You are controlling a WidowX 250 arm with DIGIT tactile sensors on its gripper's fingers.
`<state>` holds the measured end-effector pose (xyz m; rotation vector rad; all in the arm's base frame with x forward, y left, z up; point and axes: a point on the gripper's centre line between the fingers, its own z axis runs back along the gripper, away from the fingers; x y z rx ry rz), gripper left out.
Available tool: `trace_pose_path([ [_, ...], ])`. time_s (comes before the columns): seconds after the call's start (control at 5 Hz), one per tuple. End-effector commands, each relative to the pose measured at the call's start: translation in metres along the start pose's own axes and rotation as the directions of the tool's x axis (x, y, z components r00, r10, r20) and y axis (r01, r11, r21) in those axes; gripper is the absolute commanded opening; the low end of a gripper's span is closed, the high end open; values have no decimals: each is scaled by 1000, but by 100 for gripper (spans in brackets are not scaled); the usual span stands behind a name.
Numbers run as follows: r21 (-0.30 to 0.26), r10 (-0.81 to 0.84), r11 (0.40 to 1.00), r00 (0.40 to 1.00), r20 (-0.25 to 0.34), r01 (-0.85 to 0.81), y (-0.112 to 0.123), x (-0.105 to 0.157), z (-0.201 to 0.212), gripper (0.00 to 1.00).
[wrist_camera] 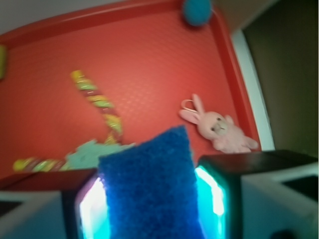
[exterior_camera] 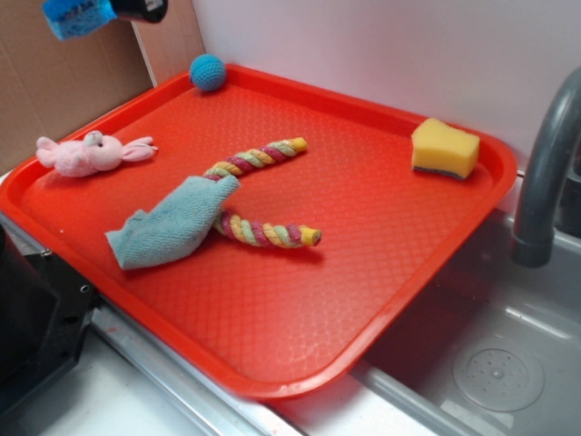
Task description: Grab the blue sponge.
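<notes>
Nearest in the wrist view: blue sponge [wrist_camera: 149,184], clamped between the two fingers of the end effector [wrist_camera: 152,209], one lit pad pressing on each side. Clenched on the sponge, then, and carried high in the air, well above the red tray [exterior_camera: 300,377]; seen in the exterior view at about 11 o'clock, at the top edge of the picture, with only the lower part of the end effector [exterior_camera: 113,9] visible.

Below on the tray, toward 9 o'clock, light teal cloth [exterior_camera: 172,222] lying partly over a twisted rope toy [exterior_camera: 263,195]. Further left, pink plush rabbit [exterior_camera: 86,154] near the rim. Far back at 12 o'clock, round blue ball [exterior_camera: 208,72] in the corner; at 2 o'clock, yellow sponge [exterior_camera: 444,148] well apart from the rest. At 3 o'clock, off the tray, grey faucet [exterior_camera: 545,163] over a sink [exterior_camera: 490,363].

Judged step: grasp made and sponge lifted, so task looks essentially complete. Next move, if any, calls only for a steady hold, without loosening the squeeze.
</notes>
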<state>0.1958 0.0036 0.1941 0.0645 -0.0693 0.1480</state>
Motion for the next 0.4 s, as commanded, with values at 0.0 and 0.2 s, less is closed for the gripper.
trace_pose_path([
  [0.0, 2, -130, 992, 987, 94, 130, -33, 18, 20, 0],
  [0.2, -10, -96, 995, 991, 89, 97, -31, 25, 17, 0],
])
